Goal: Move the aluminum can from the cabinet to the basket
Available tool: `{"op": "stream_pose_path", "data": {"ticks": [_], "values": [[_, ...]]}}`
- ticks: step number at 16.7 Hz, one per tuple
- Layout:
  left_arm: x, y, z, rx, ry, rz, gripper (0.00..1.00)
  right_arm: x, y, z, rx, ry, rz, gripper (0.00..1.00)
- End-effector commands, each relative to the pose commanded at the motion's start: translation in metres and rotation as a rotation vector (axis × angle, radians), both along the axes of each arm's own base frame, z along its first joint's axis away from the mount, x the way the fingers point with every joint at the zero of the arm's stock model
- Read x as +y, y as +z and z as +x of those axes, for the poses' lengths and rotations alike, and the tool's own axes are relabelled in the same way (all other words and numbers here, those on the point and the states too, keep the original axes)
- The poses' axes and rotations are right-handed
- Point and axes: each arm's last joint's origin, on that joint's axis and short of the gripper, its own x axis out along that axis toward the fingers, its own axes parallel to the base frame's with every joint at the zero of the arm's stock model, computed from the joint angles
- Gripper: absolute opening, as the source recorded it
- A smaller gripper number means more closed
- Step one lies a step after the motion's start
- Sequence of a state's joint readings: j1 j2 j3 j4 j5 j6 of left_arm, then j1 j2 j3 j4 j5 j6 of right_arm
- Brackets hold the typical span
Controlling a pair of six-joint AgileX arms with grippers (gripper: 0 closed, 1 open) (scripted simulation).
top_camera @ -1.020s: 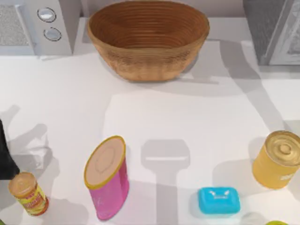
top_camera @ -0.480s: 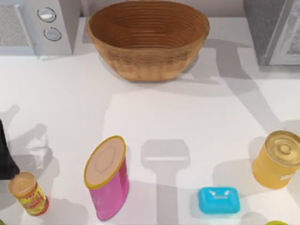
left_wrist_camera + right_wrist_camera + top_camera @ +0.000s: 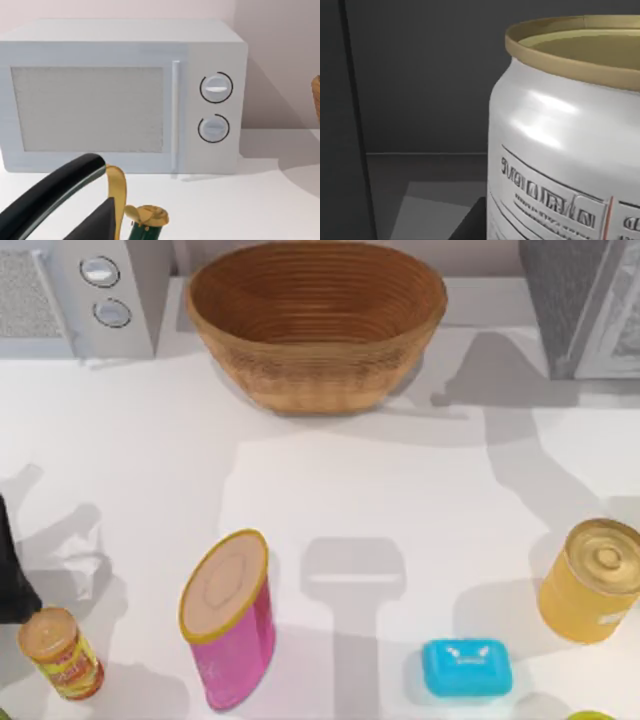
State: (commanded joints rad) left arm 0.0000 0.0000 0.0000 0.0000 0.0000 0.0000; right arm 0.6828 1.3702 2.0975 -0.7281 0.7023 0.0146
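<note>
Inside the grey speckled box-like cabinet (image 3: 585, 305) at the far right corner of the bench (image 3: 330, 500), the slim silver-white aluminum can with dark grey lettering (image 3: 565, 150) stands upright on a grey shelf, very close to the right wrist camera, its gold-rimmed top level and its printed side facing the lens. The right gripper reaches into that cabinet, judging by this view of dark interior walls; whether it is wide, narrow or closed on the can, I cannot tell. The left gripper (image 3: 107, 220) sits parked near the left edge of the bench, facing the light-grey microwave with two round knobs (image 3: 120, 95); its dark finger (image 3: 55, 195) shows, but its opening cannot be judged either.

The large oval brown wicker basket (image 3: 316, 320) waits at the far middle of the bench, well apart from the cabinet, and it looks empty.

The can is probably light and thin-walled, stiff enough upright but easily dented by a hard squeeze, and its glossy curved side is likely slippery. The best hold seems to be across the middle of the body, with jaws square to the sides, below the shoulder taper, so that it neither tips nor slides during the lift out.
</note>
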Motion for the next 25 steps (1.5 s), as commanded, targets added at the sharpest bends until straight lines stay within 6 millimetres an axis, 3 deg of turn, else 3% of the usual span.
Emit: {"op": "stream_pose_path", "data": {"ticks": [6, 9, 12, 19, 25], "values": [[0.000, 0.000, 0.000, 0.000, 0.000, 0.000, 1.00, -0.003, -0.003, -0.003, 0.001, 0.001, 0.002, 0.00], [0.000, 0.000, 0.000, 0.000, 0.000, 0.000, 1.00, -0.019, -0.012, -0.020, -0.010, 0.006, 0.009, 0.00], [0.000, 0.000, 0.000, 0.000, 0.000, 0.000, 1.00, -0.043, -0.037, -0.044, -0.021, 0.011, 0.014, 0.00], [0.000, 0.000, 0.000, 0.000, 0.000, 0.000, 1.00, -0.088, -0.161, -0.080, -0.020, 0.011, -0.001, 0.00], [0.000, 0.000, 0.000, 0.000, 0.000, 0.000, 1.00, -0.105, -0.294, -0.079, -0.012, 0.017, -0.004, 0.00]]}}
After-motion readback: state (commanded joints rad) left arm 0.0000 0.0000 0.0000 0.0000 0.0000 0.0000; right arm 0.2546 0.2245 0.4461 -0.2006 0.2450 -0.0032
